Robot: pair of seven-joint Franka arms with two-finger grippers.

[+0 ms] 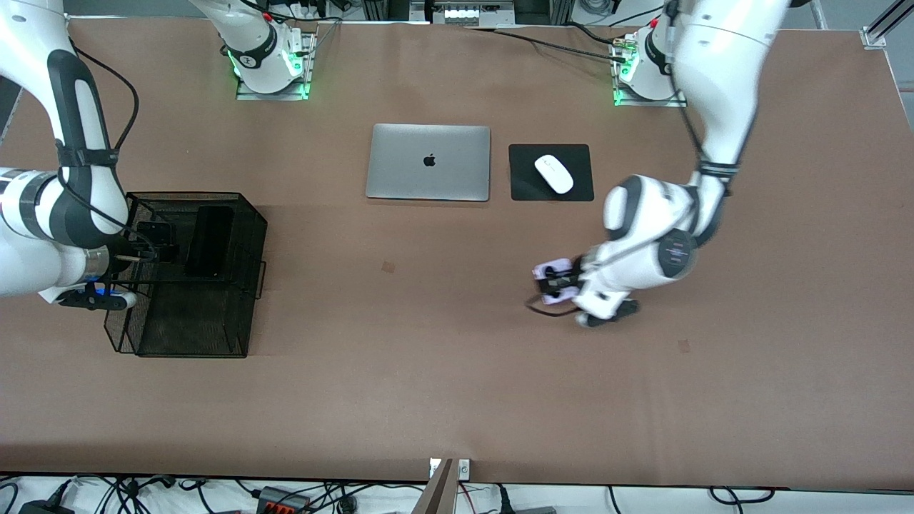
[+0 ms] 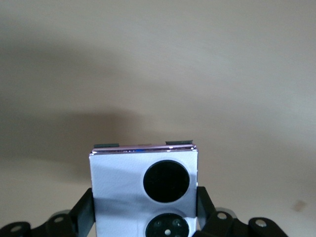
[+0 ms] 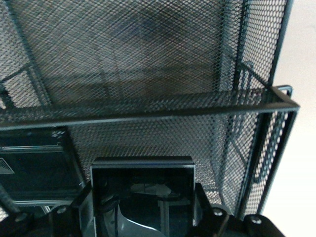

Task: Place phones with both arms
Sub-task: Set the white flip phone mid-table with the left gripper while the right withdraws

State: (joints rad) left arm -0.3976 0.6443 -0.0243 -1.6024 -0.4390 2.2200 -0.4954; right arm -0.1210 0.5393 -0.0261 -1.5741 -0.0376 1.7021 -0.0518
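Placing step in hand: right pincer (image 3: 143, 217) grips the small black phone (image 3: 143, 197) inside the mesh basket (image 1: 235, 214) beside the long phone (image 1: 208, 241), release due; left pincer (image 1: 564, 285), over bare bench (image 1: 428, 357), grips the lilac phone (image 2: 143, 192), awaiting carriage basketward.

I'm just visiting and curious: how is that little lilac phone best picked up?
By its two side edges, from the end nearest the lenses. The left hand grips the lilac phone exactly so: it is flat and squarish, so parallel edges suit two fingers.
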